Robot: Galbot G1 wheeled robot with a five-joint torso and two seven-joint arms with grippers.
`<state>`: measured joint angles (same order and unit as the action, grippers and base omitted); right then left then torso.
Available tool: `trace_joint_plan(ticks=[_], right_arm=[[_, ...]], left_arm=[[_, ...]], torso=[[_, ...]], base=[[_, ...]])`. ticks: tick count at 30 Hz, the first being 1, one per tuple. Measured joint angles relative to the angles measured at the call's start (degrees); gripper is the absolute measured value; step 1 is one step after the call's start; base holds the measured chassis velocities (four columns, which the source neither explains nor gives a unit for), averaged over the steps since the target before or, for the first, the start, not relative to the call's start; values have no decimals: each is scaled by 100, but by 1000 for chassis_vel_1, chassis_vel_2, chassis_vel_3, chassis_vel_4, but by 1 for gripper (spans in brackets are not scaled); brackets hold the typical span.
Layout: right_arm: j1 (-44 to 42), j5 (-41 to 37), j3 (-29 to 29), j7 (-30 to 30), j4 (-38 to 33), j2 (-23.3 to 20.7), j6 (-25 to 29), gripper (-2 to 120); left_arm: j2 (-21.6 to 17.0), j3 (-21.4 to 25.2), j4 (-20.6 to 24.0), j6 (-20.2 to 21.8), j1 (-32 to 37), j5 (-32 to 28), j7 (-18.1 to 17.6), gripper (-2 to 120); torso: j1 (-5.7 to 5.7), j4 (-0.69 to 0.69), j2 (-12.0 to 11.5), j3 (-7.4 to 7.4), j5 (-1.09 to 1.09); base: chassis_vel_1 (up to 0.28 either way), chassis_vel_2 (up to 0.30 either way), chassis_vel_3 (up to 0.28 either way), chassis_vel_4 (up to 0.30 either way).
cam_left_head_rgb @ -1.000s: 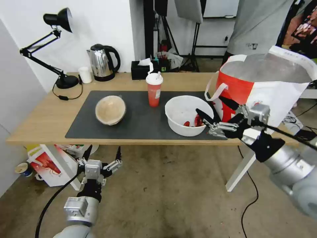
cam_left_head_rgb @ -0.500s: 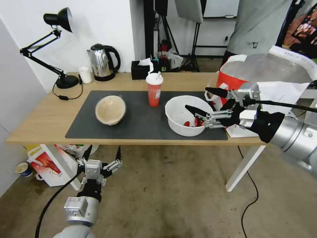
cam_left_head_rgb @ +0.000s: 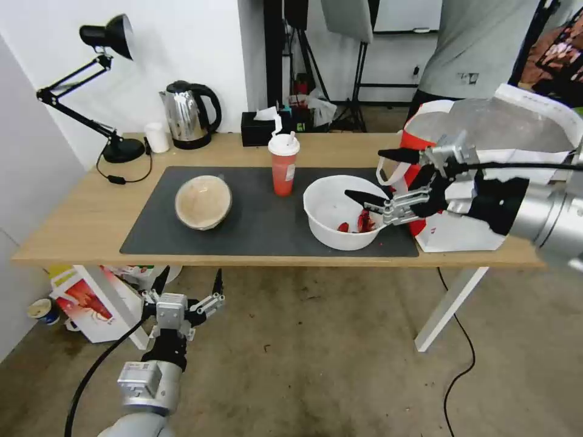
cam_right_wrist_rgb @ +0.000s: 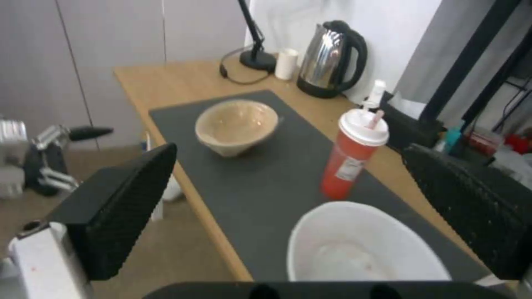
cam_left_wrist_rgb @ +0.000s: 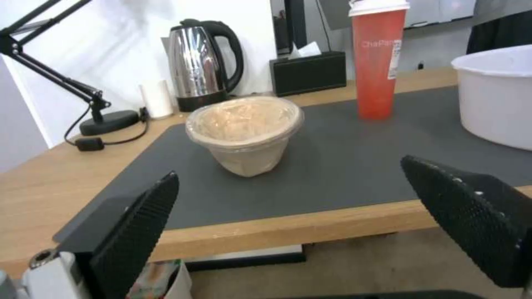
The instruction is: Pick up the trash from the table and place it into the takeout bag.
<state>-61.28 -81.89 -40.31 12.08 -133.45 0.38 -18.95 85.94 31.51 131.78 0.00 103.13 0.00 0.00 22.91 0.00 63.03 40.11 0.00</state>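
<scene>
Reaching for the first piece of trash looks to be the step in hand. In the head view the right claw hangs spread wide and empty over the far right rim of the white bowl, both fingers well above the bowl and neither one inside it. My reading is that nothing has been picked up, since all three containers sit on the dark mat of the counter. The next move calls for lining one finger inside and one outside the bowl wall, then closing on the thin rim without tipping it. The takeout bag stands just beside the bowl at the counter's right end, mouth open and foil lining showing, so the carry should be short. The red cup stands upright mid-mat, and the tan bowl sits to its left, tilted. The left claw is parked low in front of the counter edge, open and holding nothing.

From the left wrist, the tan bowl shows a clear film lid and a crumpled wall; it stands well apart from the red cup.

From the right wrist, the white bowl lies right beneath the open fingers, looking wide and shallow.
</scene>
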Motion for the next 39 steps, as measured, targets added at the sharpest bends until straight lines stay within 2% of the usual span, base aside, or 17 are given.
trace_joint_plan(ticks=[1, 3, 6, 10, 17, 21, 23, 26, 39], right_arm=[[128, -65, 41, 97, 93, -260, 22, 100], [190, -97, 60, 145, 139, -390, 34, 100], [472, -242, 145, 358, 342, -967, 88, 100], [512, -266, 163, 397, 365, -1048, 96, 100], [375, -279, 78, 412, 407, -1149, 114, 100], [-79, -284, -197, 418, 469, -1323, 146, 100], [-207, -300, -253, 430, 491, -1375, 146, 100], [-541, -343, -505, 455, 541, -1544, 134, 100], [-2348, -580, -1828, 579, 812, -2397, 13, 100]], left_arm=[[0, 0, 0, 0, 0, 0, 0, 100], [0, 0, 0, 0, 0, 0, 0, 100], [0, 0, 0, 0, 0, 0, 0, 100], [0, 0, 0, 0, 0, 0, 0, 100], [0, 0, 0, 0, 0, 0, 0, 100], [1, 0, 0, 0, 0, 0, 0, 100], [0, 1, 0, 0, 0, 0, 0, 100], [0, 0, 0, 0, 0, 0, 0, 100], [0, 0, 0, 0, 0, 0, 0, 100]], torso=[[0, 0, 0, 0, 0], [0, 0, 0, 0, 0], [0, 0, 0, 0, -5], [0, 0, 0, 0, 3], [0, -1, 0, 0, -1], [1, 1, 0, 0, -4], [1, 0, -1, 0, 5], [1, -2, 0, 0, -2], [1, 0, -1, 0, 0]], base=[[0, 0, 0, 0], [0, 0, 0, 0], [0, 0, 0, 0], [0, 0, 0, 0], [0, 0, 0, 0], [0, 0, 0, 0], [0, 0, 0, 0], [0, 0, 0, 0], [0, 0, 0, 0]])
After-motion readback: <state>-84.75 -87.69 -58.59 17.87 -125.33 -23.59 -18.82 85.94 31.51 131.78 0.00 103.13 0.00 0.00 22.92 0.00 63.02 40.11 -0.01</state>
